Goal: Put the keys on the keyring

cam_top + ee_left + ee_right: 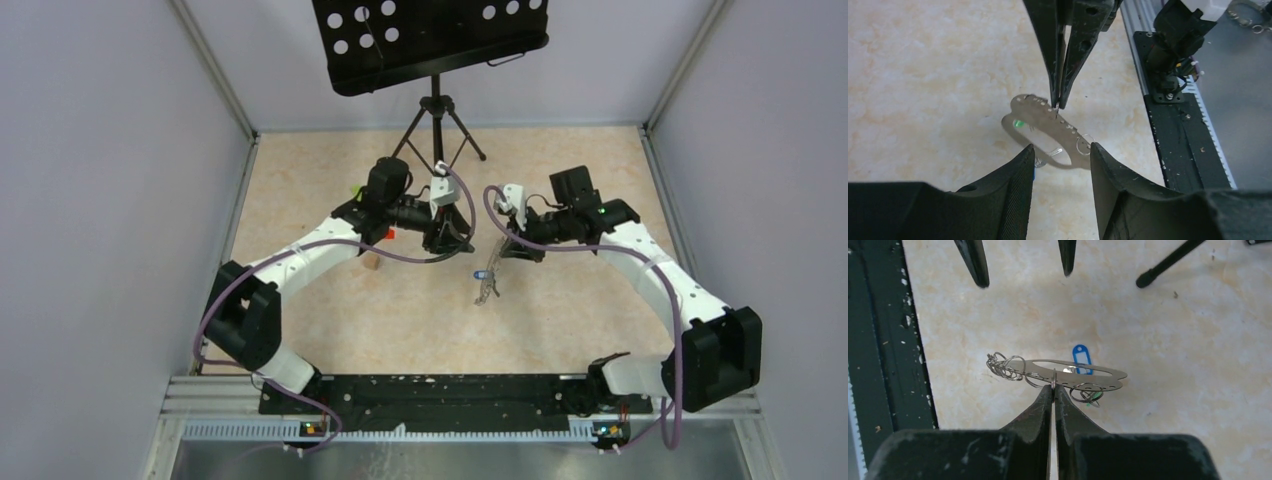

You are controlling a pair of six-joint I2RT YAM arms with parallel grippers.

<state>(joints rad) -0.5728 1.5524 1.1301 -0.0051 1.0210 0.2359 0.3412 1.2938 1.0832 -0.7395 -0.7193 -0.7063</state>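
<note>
Overhead, the right pincer (508,248) is shut on the keyring (487,283), which hangs from its tips above the surface (400,310). A blue tag (482,272) shows just below the right pincer, against the loop. From this view I cannot tell whether it is threaded. The loop's long axis runs from the right pincer toward the arm bases. The left pincer (447,238) faces the right pincer from close on its left.

From the left wrist, a green tag (1019,123) shows through the loop's opening, left of the right pincer (1058,106), so the green key may already be on. The right pincer nips the loop's upper rim. The loop shows its broad face, tilted, with its long axis slanting from upper left to lower right. The left pincer's own fingers (1018,190) stand partly open with nothing between them.

From the right wrist, the blue tag (1081,359) lies beyond the right pincer's closed tips and seems to hang on the loop, above the surface. A green scrap hangs by a small ring just right of those tips. I judge the job about half done, with the blue key already on the loop. The loop sits almost edge-on across the tips, long axis crosswise. Its chain (1002,366) is bunched at the end left of the right pincer.
</note>
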